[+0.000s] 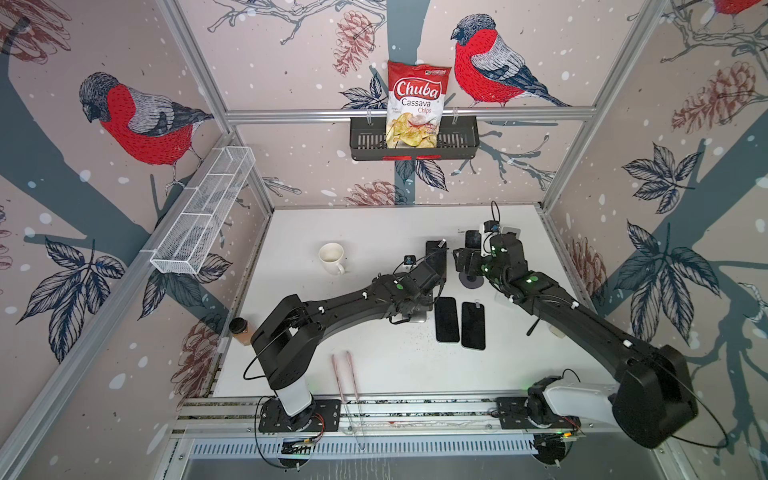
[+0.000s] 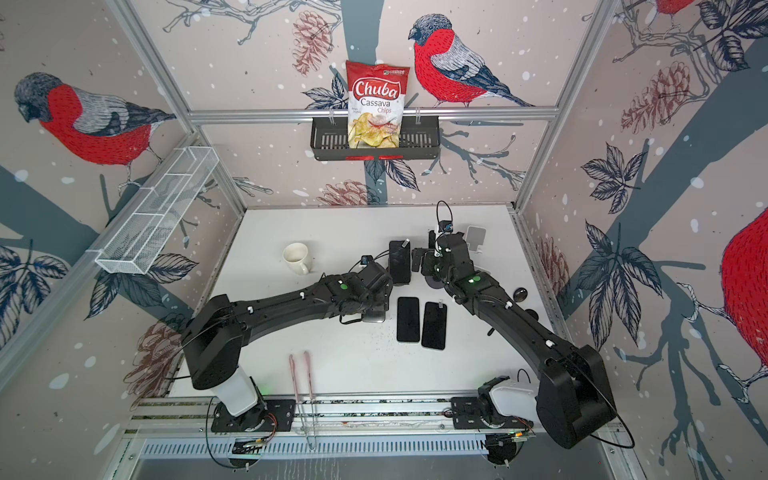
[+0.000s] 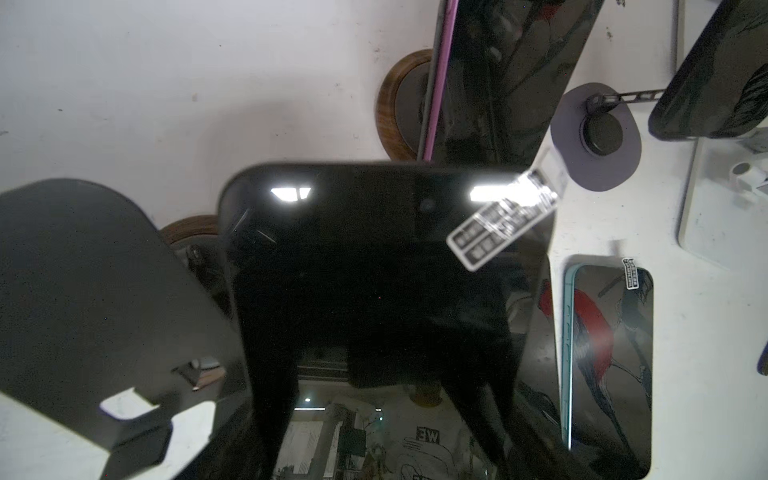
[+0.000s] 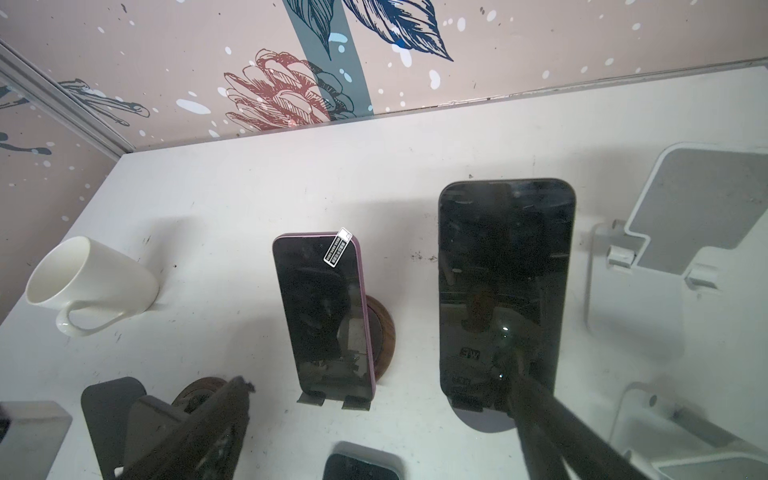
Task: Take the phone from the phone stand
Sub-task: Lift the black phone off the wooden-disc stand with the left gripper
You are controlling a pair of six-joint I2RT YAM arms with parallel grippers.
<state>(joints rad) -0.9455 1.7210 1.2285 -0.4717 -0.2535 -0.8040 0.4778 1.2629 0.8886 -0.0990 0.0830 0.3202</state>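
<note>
Left gripper (image 1: 412, 306), fingers hidden, widely clasps a black phone (image 3: 374, 291) with an unreadable sticker, beside a black stand (image 3: 83, 291). Right gripper (image 4: 376, 374) spreads wide, holding nothing. White table (image 1: 395, 374); bird wallpaper (image 1: 137, 124); bag (image 1: 417, 104) reads "Chuba Cassava Chips".

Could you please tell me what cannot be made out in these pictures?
- Phone filling the left wrist view: lower end cut off by the edge; in both top views the left arm covers it.
- Its sticker: print too blurred to read.
- Stand behind the black phone, right wrist view: mostly hidden.
</note>
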